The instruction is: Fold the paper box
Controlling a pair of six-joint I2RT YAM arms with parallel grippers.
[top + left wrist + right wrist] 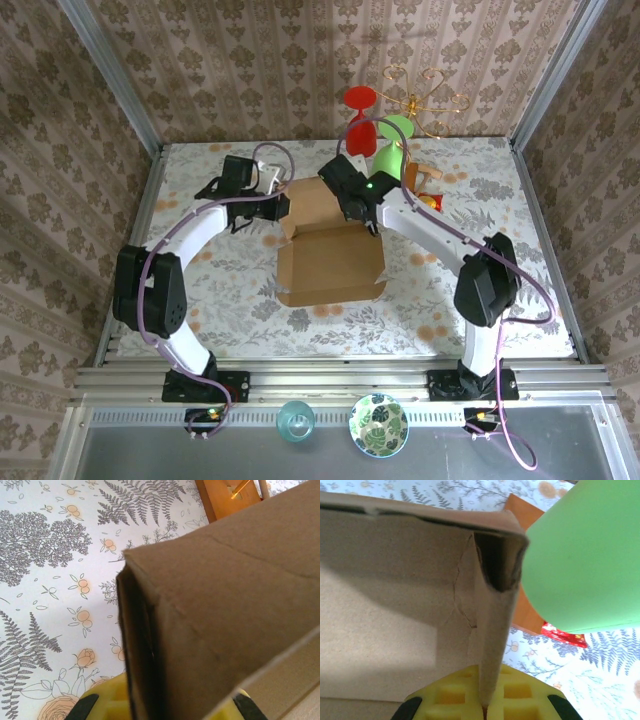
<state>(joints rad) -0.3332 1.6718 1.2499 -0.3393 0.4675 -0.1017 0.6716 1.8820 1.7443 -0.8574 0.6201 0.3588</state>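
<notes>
**Q:** Item, and location?
**A:** Paper box [330, 262], tan corrugated cardboard, half-formed. It is a shallow tray with its far panel raised, lying on the floral surface [200, 290]. All other entries are placed from it.

**Q:** Attachments?
**A:** Left gripper [272, 207], at the box's far left corner. Its jaws are clenched on a side wall, and the left wrist view shows the cardboard sandwiched between the yellow pads [112, 705]. Right gripper [366, 212], at the box's far right corner. Its jaws are likewise clamped on a doubled-over wall edge, and a torn line shows in the cardboard beside that fold.

**Q:** Neighbours?
**A:** Wooden object beside a green glass [392, 150], just beyond the box's far right corner and close to the right gripper.

**Q:** Step in hand?
**A:** By my reading, forming the rear corners. Both side walls are pinched, and the raised panel is not yet closed over the tray.

**Q:** Next move requires?
**A:** Probably turning the two held walls inward together and evenly, so that the tabs meet their slots. The right arm needs room to work without knocking the glass.
</notes>
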